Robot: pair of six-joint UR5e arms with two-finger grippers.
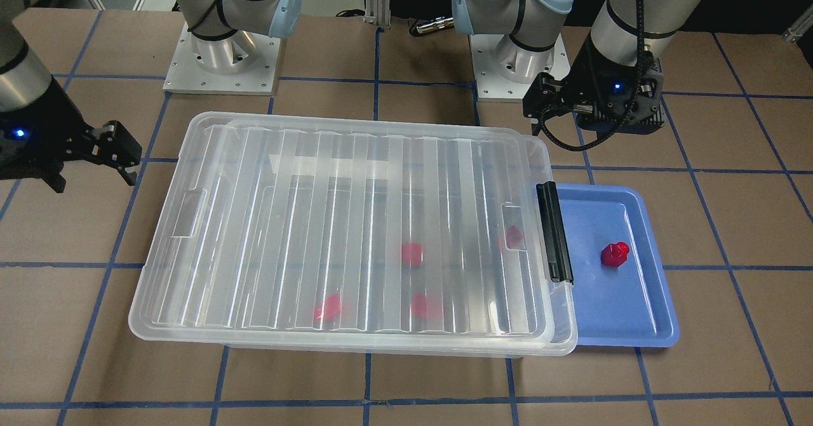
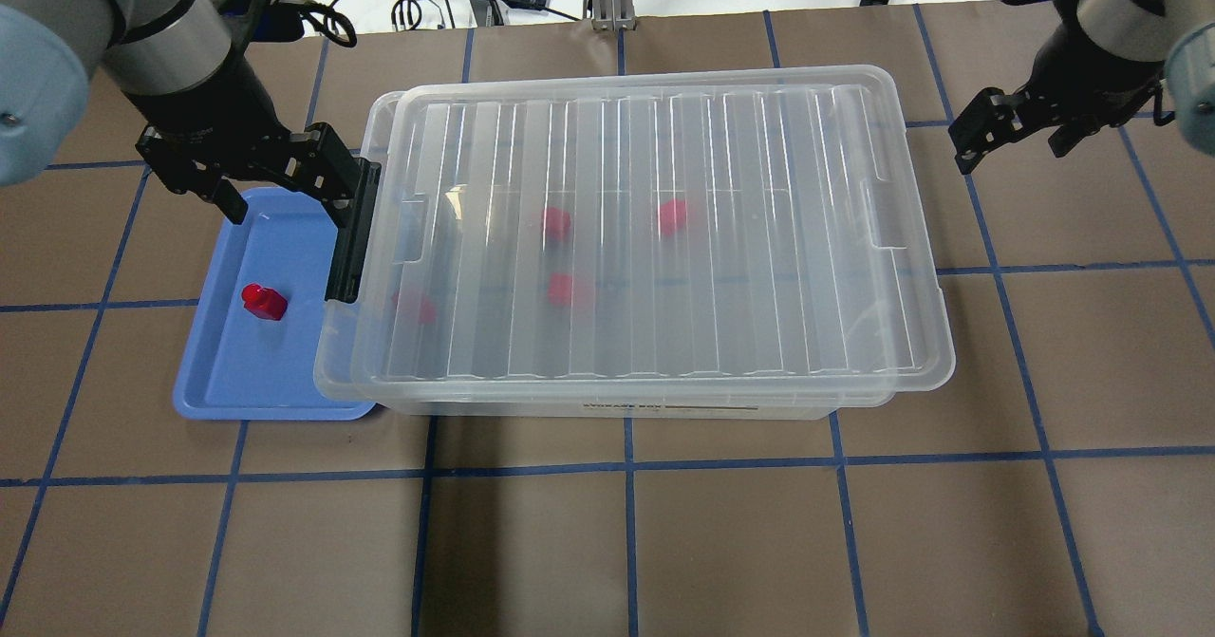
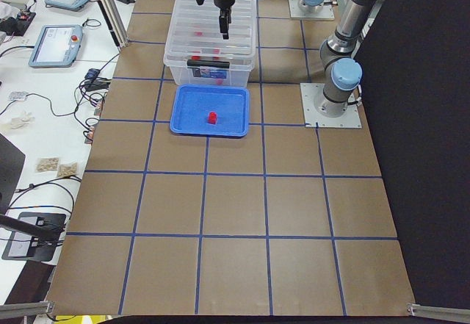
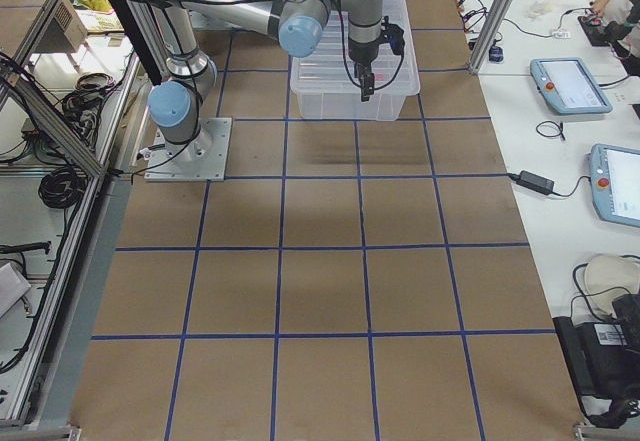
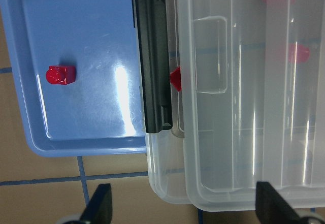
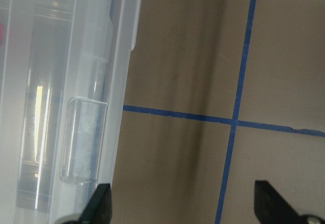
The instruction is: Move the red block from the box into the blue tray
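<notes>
The block (image 2: 264, 303) is lying in the tray (image 2: 275, 410) beside the box (image 2: 664, 409). Jaws of the left gripper (image 2: 283, 202) and right gripper (image 2: 1011, 143) are being held apart, empty. The seemingly askew lid (image 2: 664, 238) is well below the left gripper.

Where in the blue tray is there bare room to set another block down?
The blue tray floor is bare on every side of the red block. Tight along the black latch of the box, which overhangs that edge.
</notes>
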